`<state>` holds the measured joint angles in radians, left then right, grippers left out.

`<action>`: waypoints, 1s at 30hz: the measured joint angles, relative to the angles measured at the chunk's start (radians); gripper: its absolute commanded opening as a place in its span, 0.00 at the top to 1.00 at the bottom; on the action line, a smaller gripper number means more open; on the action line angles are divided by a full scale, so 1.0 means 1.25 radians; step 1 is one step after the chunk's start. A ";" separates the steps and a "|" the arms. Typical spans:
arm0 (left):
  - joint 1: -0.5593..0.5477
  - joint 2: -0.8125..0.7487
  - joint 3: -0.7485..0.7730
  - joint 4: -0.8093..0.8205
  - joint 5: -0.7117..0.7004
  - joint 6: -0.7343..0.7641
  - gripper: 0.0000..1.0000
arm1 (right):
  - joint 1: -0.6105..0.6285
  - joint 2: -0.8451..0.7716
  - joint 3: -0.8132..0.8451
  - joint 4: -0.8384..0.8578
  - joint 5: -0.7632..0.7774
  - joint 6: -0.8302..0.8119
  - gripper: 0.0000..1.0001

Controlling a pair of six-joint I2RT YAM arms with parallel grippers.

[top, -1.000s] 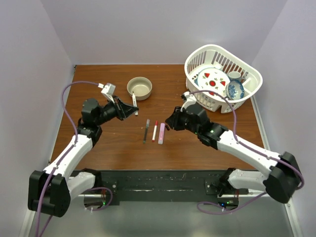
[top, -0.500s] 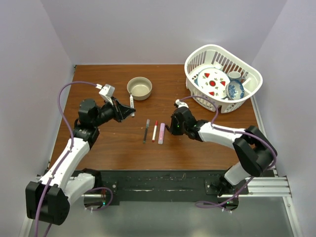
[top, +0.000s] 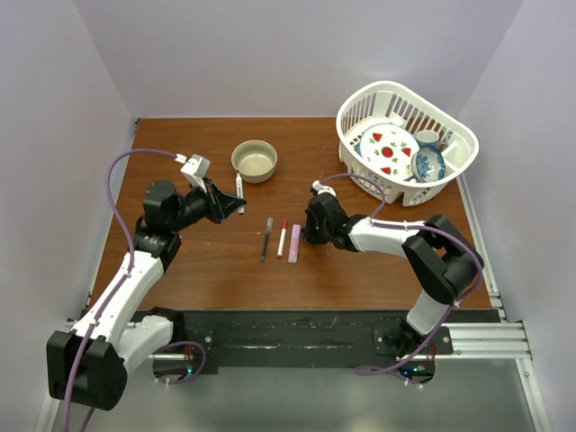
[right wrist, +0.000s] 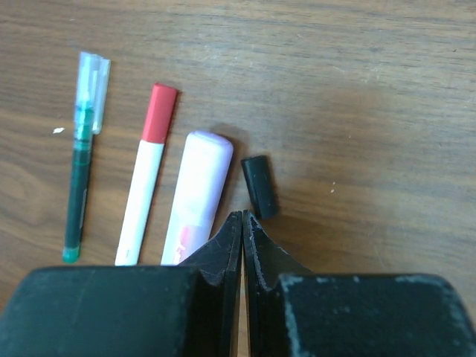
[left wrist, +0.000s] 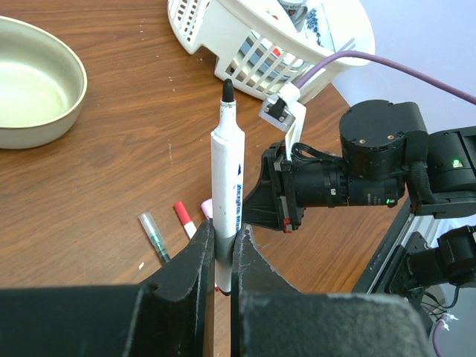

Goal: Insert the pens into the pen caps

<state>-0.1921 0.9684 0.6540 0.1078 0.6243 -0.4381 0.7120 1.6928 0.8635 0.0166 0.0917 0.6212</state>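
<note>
Brown wooden surface (top: 225,279): three slim pens (right wrist: 145,186) lie capped; left fingers (left wrist: 195,264) clamp the uncapped white marker (left wrist: 227,171); right fingers (right wrist: 223,249), pinched together empty, hover by its stubby black cap (right wrist: 259,187).

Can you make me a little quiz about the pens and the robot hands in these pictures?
1. True or false: the left gripper is shut on a white marker with a bare black tip.
2. What colour is the loose cap lying beside the pink marker? A) black B) yellow C) blue
3. Fill the gap: the white pen lying on the table wears a ___ cap.
Key: 1 true; 2 A; 3 red.
</note>
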 measured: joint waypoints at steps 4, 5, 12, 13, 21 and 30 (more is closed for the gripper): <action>0.000 0.000 0.000 -0.003 -0.002 0.004 1.00 | 0.000 0.029 0.021 -0.002 0.024 -0.004 0.95; 0.000 0.000 0.000 -0.004 -0.003 0.004 1.00 | 0.000 0.036 0.030 -0.003 0.032 -0.005 0.95; 0.000 0.000 0.000 -0.004 -0.004 0.004 1.00 | -0.011 0.107 0.118 -0.014 0.103 -0.041 0.92; 0.000 0.000 0.000 -0.005 -0.004 0.004 1.00 | -0.015 0.115 0.131 -0.021 0.111 -0.046 0.92; 0.000 0.000 0.000 -0.005 -0.003 0.004 1.00 | -0.037 0.135 0.177 -0.074 0.147 -0.086 0.90; 0.000 -0.001 0.000 -0.005 -0.003 0.004 1.00 | -0.037 0.128 0.179 -0.100 0.136 -0.117 0.90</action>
<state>-0.1921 0.9676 0.6540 0.1020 0.6201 -0.4335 0.6655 1.8526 1.0874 -0.1089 0.2615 0.4747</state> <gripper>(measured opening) 0.091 0.098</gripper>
